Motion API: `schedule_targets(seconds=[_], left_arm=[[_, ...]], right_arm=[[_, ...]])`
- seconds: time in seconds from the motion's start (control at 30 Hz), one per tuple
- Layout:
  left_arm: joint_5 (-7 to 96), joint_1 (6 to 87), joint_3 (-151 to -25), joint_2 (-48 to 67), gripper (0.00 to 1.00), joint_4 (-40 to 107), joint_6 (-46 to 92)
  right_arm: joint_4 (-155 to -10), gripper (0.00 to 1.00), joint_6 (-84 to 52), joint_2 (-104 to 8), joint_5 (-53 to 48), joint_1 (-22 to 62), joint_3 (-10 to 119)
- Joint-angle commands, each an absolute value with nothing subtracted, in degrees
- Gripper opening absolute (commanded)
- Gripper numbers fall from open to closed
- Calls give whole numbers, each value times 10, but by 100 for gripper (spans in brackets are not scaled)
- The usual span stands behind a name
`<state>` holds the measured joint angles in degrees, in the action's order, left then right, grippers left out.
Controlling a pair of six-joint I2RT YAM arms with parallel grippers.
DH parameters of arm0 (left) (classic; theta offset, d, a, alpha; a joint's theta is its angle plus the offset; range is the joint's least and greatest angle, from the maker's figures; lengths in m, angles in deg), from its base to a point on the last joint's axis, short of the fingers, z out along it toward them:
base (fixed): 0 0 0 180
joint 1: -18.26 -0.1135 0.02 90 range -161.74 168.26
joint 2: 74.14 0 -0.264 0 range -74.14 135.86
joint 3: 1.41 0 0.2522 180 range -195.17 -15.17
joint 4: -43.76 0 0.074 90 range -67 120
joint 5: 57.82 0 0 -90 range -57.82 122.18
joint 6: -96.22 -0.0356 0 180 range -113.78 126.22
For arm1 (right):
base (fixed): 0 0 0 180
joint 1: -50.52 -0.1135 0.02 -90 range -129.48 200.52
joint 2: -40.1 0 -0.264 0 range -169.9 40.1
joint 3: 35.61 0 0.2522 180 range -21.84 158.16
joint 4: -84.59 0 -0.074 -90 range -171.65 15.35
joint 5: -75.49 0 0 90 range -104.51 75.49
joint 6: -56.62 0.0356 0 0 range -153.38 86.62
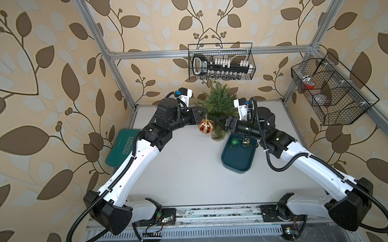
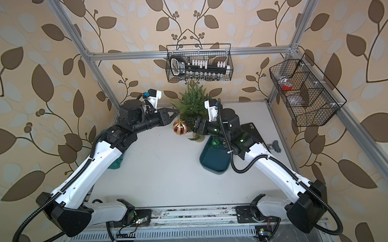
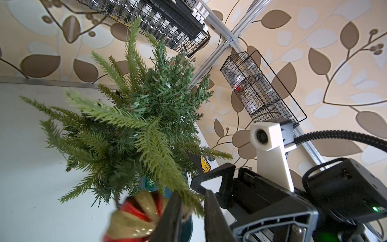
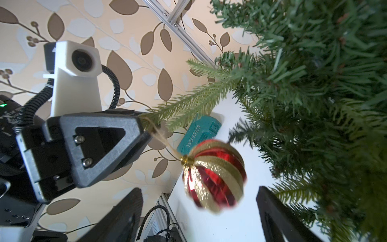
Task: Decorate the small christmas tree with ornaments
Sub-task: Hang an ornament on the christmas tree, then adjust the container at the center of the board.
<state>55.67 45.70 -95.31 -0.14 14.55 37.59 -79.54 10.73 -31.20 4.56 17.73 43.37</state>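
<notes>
The red-and-gold ball hangs from a branch tip of the small christmas tree, pinched in the narrow left gripper; right gripper gapes wide, empty; green ball and gold ball lie untouched in the tray.

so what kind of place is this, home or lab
Probably a robot test cell, not a home: aluminium frame, wallpaper panels behind it, left arm and right arm on a base rail.

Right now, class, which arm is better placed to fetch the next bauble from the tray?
Right. The right fingers stand open and empty near the teal tray holding the green bauble and gold bauble; the left fingers pinch the red-and-gold bauble's string at a branch tip.
</notes>
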Motion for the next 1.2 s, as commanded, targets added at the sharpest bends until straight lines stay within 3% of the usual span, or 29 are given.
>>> schedule_targets(seconds=[0.0, 0.13, 0.3, 0.5, 0.97, 1.17], left_arm=[[554, 461, -979, -2, 20, 153, 361], [549, 461, -974, -9, 25, 151, 361], [539, 461, -966, -20, 44, 151, 360], [538, 461, -963, -22, 46, 151, 360], [525, 461, -930, -57, 67, 147, 359], [515, 461, -896, -96, 72, 134, 352]], right_arm=[[-810, 84, 106, -294, 51, 174, 426], [-803, 85, 102, -286, 51, 174, 423], [-787, 84, 93, -269, 44, 174, 416], [-778, 84, 87, -250, 37, 174, 407], [-699, 82, 56, -218, 16, 175, 429], [-619, 80, 36, -180, -7, 180, 429]])
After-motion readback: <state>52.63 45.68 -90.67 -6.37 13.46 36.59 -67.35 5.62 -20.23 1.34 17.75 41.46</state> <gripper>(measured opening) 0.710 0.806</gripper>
